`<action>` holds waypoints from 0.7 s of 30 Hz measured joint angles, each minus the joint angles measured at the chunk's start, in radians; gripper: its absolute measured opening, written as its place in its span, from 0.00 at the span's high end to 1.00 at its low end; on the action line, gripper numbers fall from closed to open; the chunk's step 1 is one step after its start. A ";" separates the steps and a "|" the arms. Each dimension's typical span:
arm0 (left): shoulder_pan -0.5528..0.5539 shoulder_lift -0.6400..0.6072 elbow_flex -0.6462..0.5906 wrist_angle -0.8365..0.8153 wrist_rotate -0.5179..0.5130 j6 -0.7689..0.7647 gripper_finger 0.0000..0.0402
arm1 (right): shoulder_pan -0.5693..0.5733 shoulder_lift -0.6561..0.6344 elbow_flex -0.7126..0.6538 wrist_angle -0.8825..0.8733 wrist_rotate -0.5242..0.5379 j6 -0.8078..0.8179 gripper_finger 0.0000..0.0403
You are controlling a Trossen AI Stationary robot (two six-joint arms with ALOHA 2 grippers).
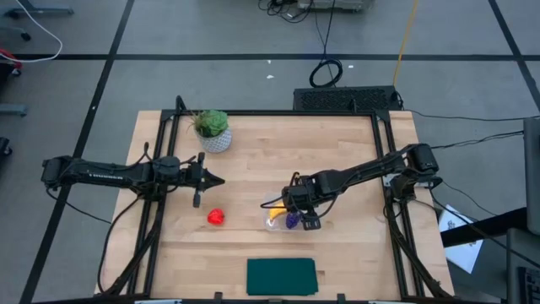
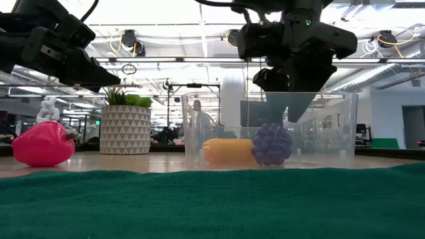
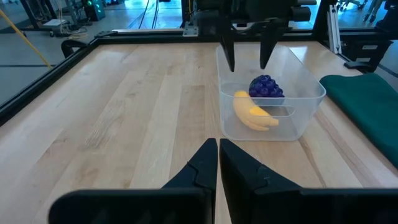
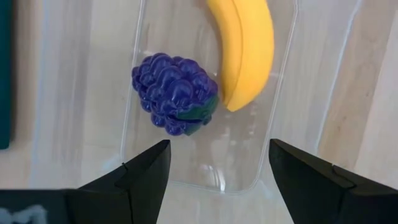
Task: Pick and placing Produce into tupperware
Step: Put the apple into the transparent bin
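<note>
Over on the left, the left tool (image 1: 215,179) hangs above the worktop (image 1: 253,143) with its two fingers pressed together, and it holds nothing. A little green potted plant (image 1: 211,128) stands just behind it. The red round fruit (image 1: 216,217) is the only piece not put away. It lies on the bare wood, near the left tool, on the side closer to the front edge. So the left arm is much nearer to it than the right arm. I think the left tool must open up and come down toward the front to get it. The fruit is round, so it has no long side to line up with.

Farther right sits the clear tupperware (image 1: 276,205). The yellow banana (image 4: 245,50) and the purple grape bunch (image 4: 175,93) lie side by side inside it. The right tool (image 4: 217,171) hangs right over the tupperware with its fingers wide apart and nothing between them.

At the front edge lies a dark green mat (image 1: 281,276). Two pieces are in, and one is left.
</note>
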 joint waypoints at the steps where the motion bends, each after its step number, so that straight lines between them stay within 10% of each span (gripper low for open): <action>1: 0.000 0.000 0.000 0.000 0.000 0.000 0.94 | 0.000 0.000 0.000 0.001 0.000 0.000 0.35; 11: 0.000 0.000 0.000 -0.001 0.000 0.001 0.94 | 0.000 0.000 0.000 -0.004 -0.005 0.003 0.37; 21: 0.000 0.000 0.000 -0.001 0.000 0.003 0.94 | 0.000 -0.004 0.045 -0.055 -0.008 -0.022 0.64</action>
